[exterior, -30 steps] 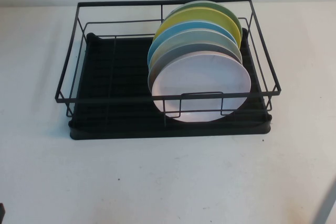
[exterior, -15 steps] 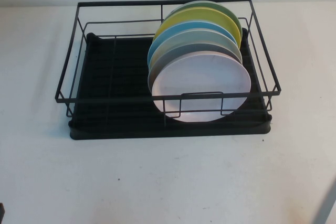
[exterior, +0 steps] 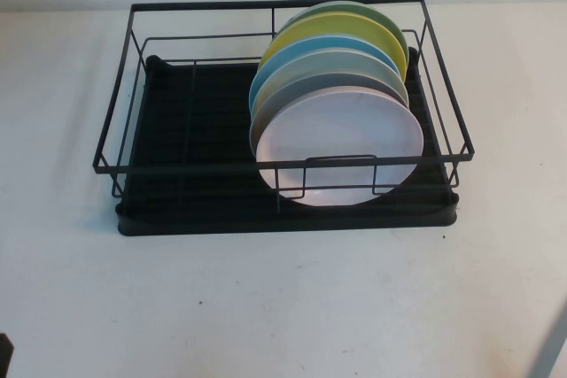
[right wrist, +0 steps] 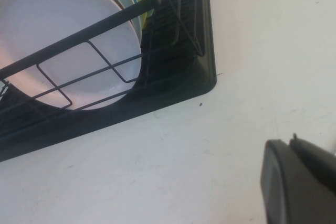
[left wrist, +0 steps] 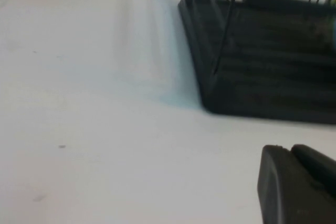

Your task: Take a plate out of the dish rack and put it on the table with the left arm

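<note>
The pale pink plate [exterior: 341, 143] stands on edge at the front of a row of plates in the right half of the black wire dish rack [exterior: 177, 130]. It also shows in the right wrist view [right wrist: 58, 30] behind the rack's wires. My left gripper [left wrist: 290, 149] is shut and empty, low over the white table [exterior: 283, 307], short of the rack's near left corner [left wrist: 210, 98]. Only a dark sliver of it [exterior: 4, 356] shows at the bottom left corner of the high view. My right gripper [right wrist: 291, 142] is shut and empty, near the rack's near right corner [right wrist: 205, 77].
Behind the pink plate stand grey, pale grey-blue, blue, yellow [exterior: 328, 31] and green plates. The rack's left half holds only its ribbed tray [exterior: 186, 104]. Open table lies in front of the rack and on both sides. A grey part of the right arm [exterior: 554, 347] shows at the bottom right.
The dark sliver of my left gripper at the bottom left corner has risen slightly into view. The plates, the rack and the right arm have not moved.
</note>
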### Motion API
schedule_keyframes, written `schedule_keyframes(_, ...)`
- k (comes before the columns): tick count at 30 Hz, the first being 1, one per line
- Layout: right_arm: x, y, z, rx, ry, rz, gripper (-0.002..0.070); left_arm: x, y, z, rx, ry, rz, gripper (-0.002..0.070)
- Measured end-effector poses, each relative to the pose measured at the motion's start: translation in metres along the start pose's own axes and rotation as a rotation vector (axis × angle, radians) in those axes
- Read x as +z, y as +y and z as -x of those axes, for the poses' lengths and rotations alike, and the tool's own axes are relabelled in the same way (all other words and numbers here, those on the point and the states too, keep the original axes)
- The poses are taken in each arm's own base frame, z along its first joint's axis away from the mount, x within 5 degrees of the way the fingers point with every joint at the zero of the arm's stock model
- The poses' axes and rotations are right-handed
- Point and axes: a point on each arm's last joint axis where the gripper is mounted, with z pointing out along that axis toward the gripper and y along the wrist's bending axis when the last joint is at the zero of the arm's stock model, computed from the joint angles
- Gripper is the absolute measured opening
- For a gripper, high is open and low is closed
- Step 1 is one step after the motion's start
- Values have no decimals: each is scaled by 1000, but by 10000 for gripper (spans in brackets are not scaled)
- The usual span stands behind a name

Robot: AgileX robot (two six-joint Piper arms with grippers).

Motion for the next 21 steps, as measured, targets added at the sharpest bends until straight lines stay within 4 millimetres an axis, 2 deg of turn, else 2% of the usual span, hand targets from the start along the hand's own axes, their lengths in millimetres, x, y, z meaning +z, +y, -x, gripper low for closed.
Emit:
schedule_keyframes(2, 0, 0, 0, 0, 0, 0, -18, 0, -1, 4, -119, -38, -19, -4)
schedule_keyframes(5, 0, 0, 0, 0, 0, 0, -18, -1, -5, 10, -455, -92, -74, -4)
schedule_keyframes(8, 0, 0, 0, 0, 0, 0, -18, -1, -5, 15, -682, -133, -113, -4)
schedule_keyframes(21, 0, 0, 0, 0, 0, 0, -18, -3, -2, 24, -761, -245, -129, -4)
